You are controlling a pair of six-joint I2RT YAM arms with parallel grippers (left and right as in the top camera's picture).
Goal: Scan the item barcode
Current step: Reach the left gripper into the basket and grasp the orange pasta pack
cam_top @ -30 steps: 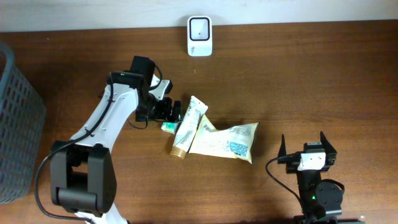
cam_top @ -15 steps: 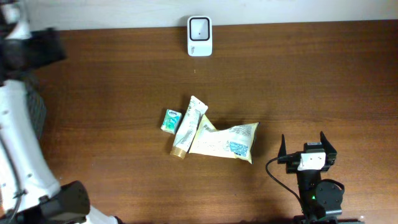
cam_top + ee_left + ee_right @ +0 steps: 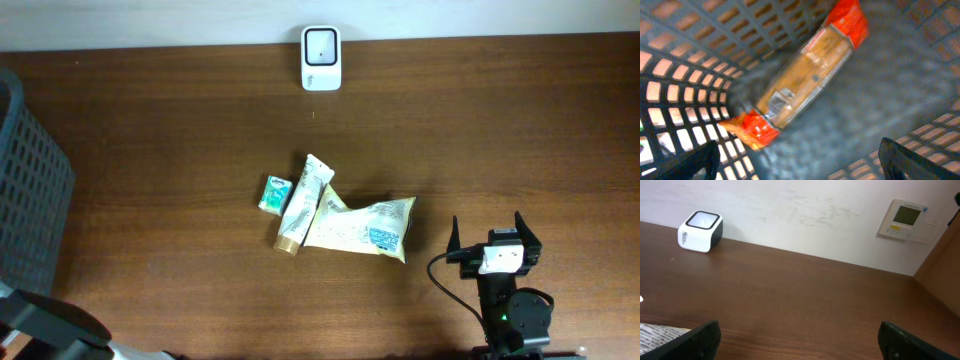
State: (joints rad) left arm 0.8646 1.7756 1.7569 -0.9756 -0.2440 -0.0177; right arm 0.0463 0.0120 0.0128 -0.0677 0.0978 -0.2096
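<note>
Three items lie in a cluster mid-table: a small green box (image 3: 274,194), a white tube (image 3: 303,203) and a yellow pouch (image 3: 365,228). The white scanner (image 3: 321,58) stands at the far edge, also seen in the right wrist view as the scanner (image 3: 700,231). My left gripper (image 3: 800,167) is open inside the grey basket (image 3: 900,95), over a blurred orange and red packet (image 3: 805,75) lying on the basket floor; nothing is between its fingers. My right gripper (image 3: 497,238) is open and empty near the front right, apart from the pouch.
The grey mesh basket (image 3: 30,190) stands at the table's left edge. Part of the left arm (image 3: 45,328) shows at the bottom left. A wall panel (image 3: 907,219) hangs behind the table. The pouch's edge (image 3: 655,334) shows at the lower left of the right wrist view.
The left arm has swung away from the cluster of items to the left and mostly out of the overhead view. The items and the right arm have not moved.
</note>
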